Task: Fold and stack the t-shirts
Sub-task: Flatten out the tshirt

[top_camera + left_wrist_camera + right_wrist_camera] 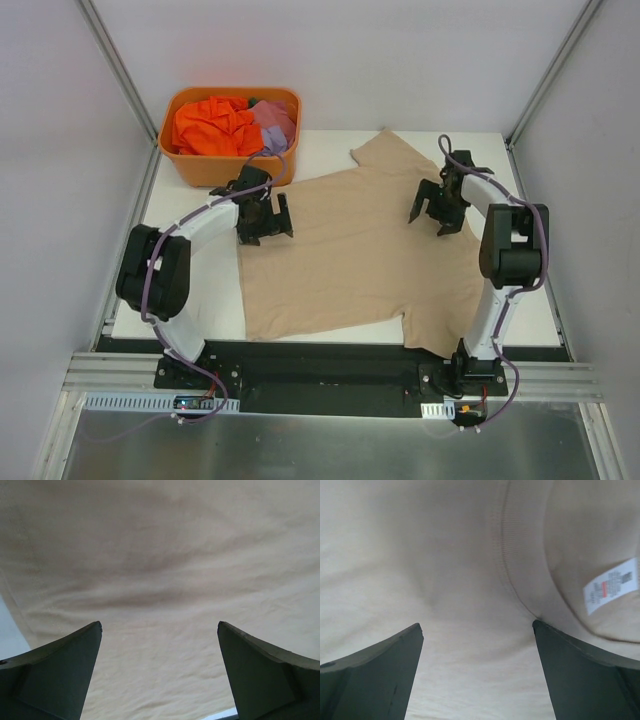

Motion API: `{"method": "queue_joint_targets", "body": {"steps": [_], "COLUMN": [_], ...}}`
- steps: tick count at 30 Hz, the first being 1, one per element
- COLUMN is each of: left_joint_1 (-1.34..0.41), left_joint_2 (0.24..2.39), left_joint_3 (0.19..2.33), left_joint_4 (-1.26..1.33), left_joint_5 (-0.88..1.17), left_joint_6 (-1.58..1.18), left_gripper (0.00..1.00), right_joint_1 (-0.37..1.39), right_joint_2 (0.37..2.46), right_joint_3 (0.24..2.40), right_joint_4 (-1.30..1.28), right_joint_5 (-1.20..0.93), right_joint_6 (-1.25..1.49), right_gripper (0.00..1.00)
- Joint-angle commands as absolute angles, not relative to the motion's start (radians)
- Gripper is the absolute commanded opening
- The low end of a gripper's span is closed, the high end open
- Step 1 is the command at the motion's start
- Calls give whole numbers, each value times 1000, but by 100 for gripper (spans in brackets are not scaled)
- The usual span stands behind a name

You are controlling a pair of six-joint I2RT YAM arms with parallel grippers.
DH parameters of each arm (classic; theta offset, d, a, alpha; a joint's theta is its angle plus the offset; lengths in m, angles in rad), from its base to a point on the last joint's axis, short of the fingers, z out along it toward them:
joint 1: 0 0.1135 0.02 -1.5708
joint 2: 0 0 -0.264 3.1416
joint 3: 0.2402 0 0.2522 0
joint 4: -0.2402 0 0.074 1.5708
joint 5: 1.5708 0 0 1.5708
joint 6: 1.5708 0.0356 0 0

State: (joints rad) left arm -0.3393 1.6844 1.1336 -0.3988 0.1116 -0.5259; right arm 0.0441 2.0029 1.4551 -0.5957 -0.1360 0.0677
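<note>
Top external view has the beige t-shirt (350,255) spread flat across the middle of the counter (190,300), hem toward the left arm and neck toward the right, 1 sleeve pointing to the far edge and the other reaching the near edge. The left end effector (266,222) stands over the far hem corner with its jaws wide apart and nothing between them. The right end effector (435,213) is equally wide open and empty over the neck, where the right wrist view shows the collar seam (507,545) and the care label (611,586). Whether either pair of fingertips touches the cloth cannot be told. The main risk is probably at the collar: closing there could catch only 1 of the 2 layers, so the back panel would lag and the fold would come out skewed. The left side sits close to the hem edge, so a shallow pinch might slip off. Unequal lifting by the 2 arms would likely bunch the fabric. The left arm also works just beside the orange tub (200,170), which holds the orange t-shirt (210,125) and the lilac t-shirt (275,122), and a wide swing could knock it.
</note>
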Motion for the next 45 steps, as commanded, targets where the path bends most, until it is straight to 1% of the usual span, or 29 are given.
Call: {"method": "queue_joint_targets", "body": {"steps": [1,5,7,11,18,28,35,39,42,45], "left_joint_1": [-339,-345,-357,-388,-394,-396,-394,-394,-393,-391], "left_joint_2": [1778,1862,1899,1969,2097,2246,2345,2295,2195,2096], "left_joint_3": [1225,1294,1328,1408,1564,1805,1971,1915,1821,1764], "left_joint_4": [-413,-416,-414,-414,-414,-431,-471,-482,-480,-480], "left_joint_5": [87,136,164,179,230,281,276,215,117,60], "left_joint_6": [-491,-491,-491,-476,-463,-442,-431,-413,-387,-353], "left_gripper": [99,99,99,99,99,99,99,99,99,99], "right_joint_1": [-52,-129,-158,-193,-271,-308,-313,-313,-313,-313], "right_joint_2": [2002,1977,1968,1960,1974,2048,2158,2129,2086,2043], "right_joint_3": [1408,1378,1370,1377,1394,1531,1709,1692,1661,1637], "right_joint_4": [-655,-652,-643,-660,-664,-704,-779,-759,-742,-733], "right_joint_5": [-81,-45,-75,-23,-37,32,49,28,23,11], "right_joint_6": [54,34,17,8,8,-26,-49,-51,-57,-58], "right_gripper": [96,96,96,96,96,96,96,96,96,96]}}
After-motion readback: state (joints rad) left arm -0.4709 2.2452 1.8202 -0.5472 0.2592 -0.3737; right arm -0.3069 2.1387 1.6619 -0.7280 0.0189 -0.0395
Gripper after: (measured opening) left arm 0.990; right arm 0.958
